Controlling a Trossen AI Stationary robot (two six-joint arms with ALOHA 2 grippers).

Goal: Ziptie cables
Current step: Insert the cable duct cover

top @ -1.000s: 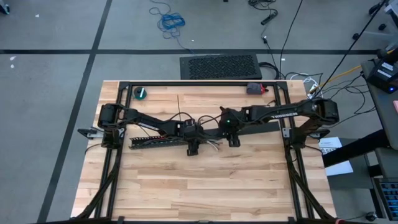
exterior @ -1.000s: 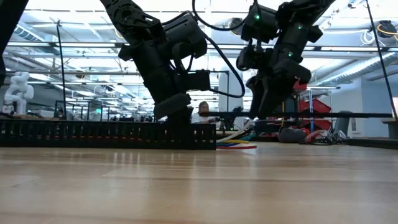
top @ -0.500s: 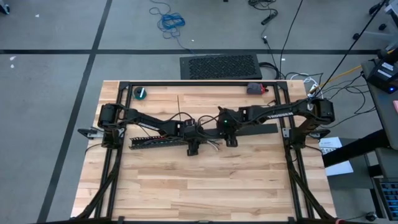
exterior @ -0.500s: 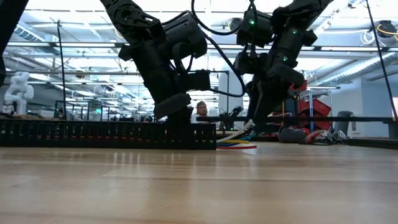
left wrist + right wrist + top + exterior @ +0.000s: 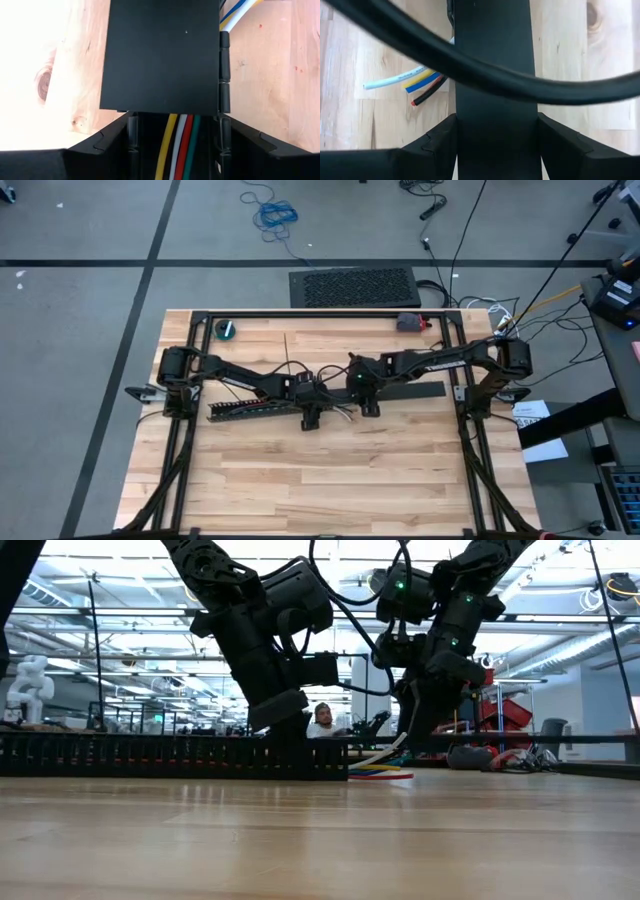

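The black slotted duct lies across the table's middle. The cables, coloured wires, run inside it, and their ends stick out of its right end onto the wood. My left gripper is shut on that end of the duct. My right gripper, just to its right, is shut on a flat black cover strip whose left end reaches over the duct. A thin dark ziptie lies on the table behind the left arm. My left gripper pinches the duct's two slotted side walls between its fingers, near the duct's right end. The fingers slant down from above and lie across the duct. The duct rests on the table. My right gripper pinches the cover strip by its two long edges. The fingers slant down from above, across the strip. The strip runs on ahead past the fingers, over the wire ends; whether its far end rests on anything I cannot tell.
A black frame rims the table. A small round green thing and a grey and red object sit by the far edge. A thick black cord hangs across the right wrist view. A person sits in the room beyond.
My right gripper has sunk a little and moved slightly toward the left gripper, carrying the cover strip with it.
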